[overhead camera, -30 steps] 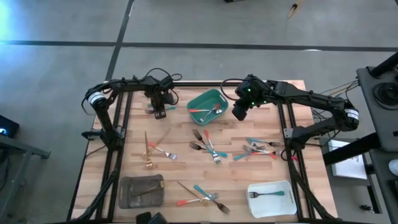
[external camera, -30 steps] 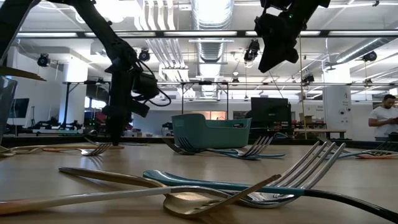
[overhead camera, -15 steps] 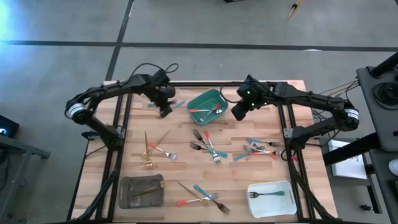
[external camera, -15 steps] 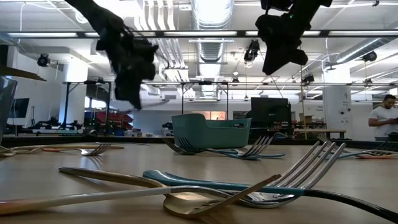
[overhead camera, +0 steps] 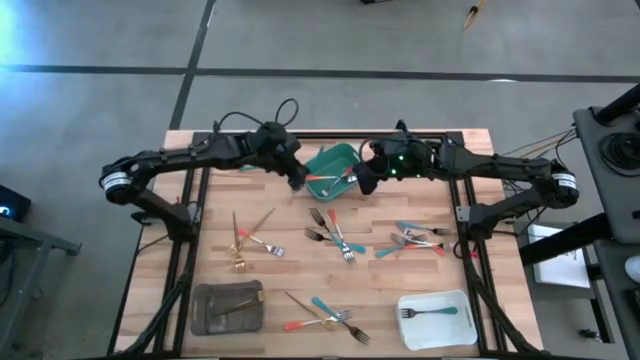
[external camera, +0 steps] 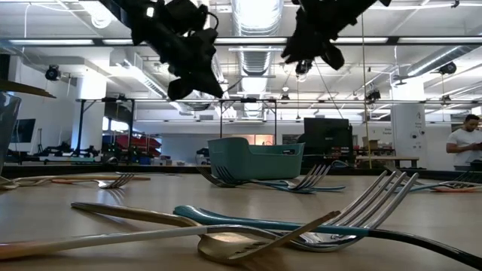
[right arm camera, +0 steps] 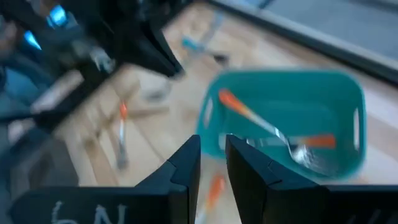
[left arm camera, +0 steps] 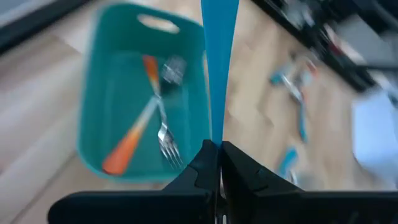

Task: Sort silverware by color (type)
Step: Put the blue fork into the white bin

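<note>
No writing is readable. The teal plastic bin [overhead camera: 331,170] holds an orange-handled silver fork and spoon. Beside its rim, the left gripper [overhead camera: 297,179] pinches a teal-handled utensil [left arm camera: 219,68], a grip only its wrist view shows. The right gripper [overhead camera: 366,184], jaws narrowly parted and empty, hovers opposite

We see both our arms stretched inward along the counter's far edge, raised above it. Our left hand [overhead camera: 297,177] is clamped tight; our right hand [overhead camera: 366,183] faces it, fingers [right arm camera: 186,163] slightly parted.
</note>
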`<act>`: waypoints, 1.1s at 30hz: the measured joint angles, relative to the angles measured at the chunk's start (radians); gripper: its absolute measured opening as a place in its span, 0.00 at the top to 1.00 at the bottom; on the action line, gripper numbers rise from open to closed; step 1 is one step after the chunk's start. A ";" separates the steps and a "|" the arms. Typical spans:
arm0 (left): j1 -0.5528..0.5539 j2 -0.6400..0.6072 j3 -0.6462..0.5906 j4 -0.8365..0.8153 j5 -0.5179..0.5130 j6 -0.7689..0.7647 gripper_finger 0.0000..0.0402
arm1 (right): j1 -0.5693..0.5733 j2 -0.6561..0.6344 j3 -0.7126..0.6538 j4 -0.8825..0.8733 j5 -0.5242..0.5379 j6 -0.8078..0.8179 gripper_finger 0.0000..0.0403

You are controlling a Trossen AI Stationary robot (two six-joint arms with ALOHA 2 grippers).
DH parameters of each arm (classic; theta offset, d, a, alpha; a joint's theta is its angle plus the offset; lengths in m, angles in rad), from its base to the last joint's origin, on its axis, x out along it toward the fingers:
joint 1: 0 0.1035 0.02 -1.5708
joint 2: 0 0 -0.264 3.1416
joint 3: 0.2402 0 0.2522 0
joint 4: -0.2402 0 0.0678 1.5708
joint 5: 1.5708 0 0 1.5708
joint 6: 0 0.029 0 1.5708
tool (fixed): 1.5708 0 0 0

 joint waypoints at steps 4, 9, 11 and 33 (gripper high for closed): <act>-0.051 0.003 0.000 0.046 -0.191 -0.097 1.00 | 0.000 0.000 -0.002 0.070 0.019 -0.028 0.80; -0.097 0.003 0.000 0.110 -0.376 -0.244 1.00 | 0.000 0.001 -0.004 0.165 0.128 0.007 0.72; -0.114 0.007 0.000 0.160 -0.394 -0.279 1.00 | 0.000 0.008 -0.007 0.214 0.182 0.053 0.69; -0.168 0.026 0.022 0.279 -0.358 -0.295 1.00 | -0.026 0.230 0.083 0.385 0.228 0.250 0.66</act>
